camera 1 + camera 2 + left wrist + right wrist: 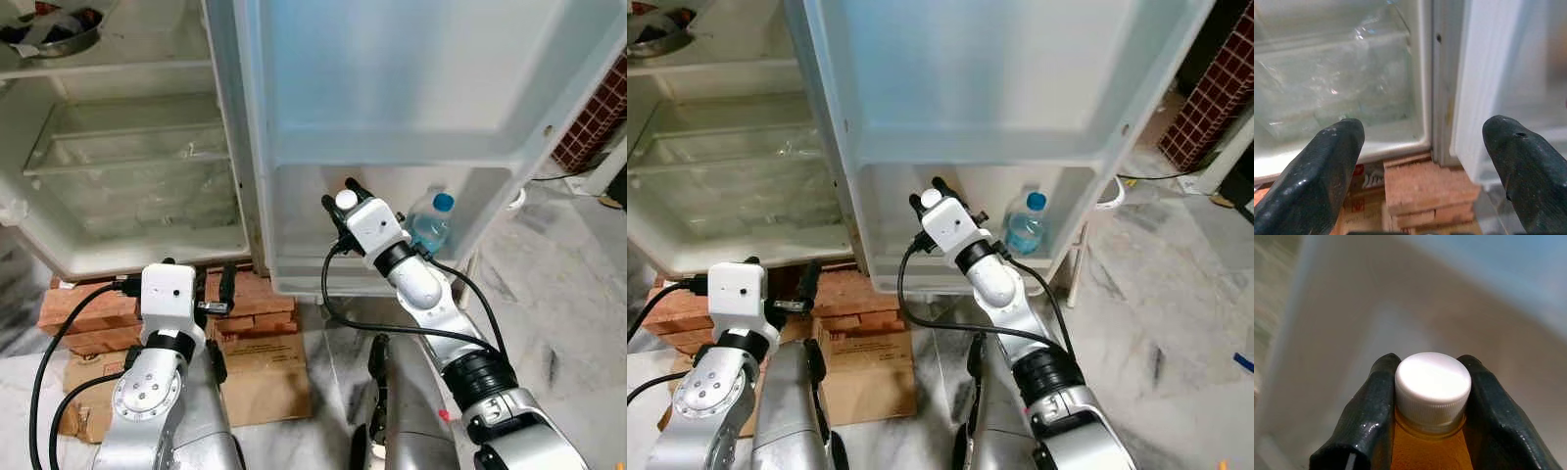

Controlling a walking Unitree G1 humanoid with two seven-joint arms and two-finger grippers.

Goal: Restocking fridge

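The left gripper (pixel 1420 171) hangs wide open before the fridge's brick (pixel 1425 188) footing, while the right gripper (pixel 1432 396) clamps a white-capped bottle of orange liquid (pixel 1431 396), upright, just above the lower door shelf (pixel 294 279), a blue-capped water bottle (pixel 431 223) just to its right; the orange bottle's body is hidden.

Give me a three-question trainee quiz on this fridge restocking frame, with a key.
1. True or false: the right gripper is shut on the orange bottle by its neck, under the white cap.
2. What already stands in the door shelf? A) a milk carton B) a blue-capped water bottle C) a jar
3. Fill in: the left gripper is ____, facing the bricks under the fridge.

Key: 1 true; 2 B; 3 open
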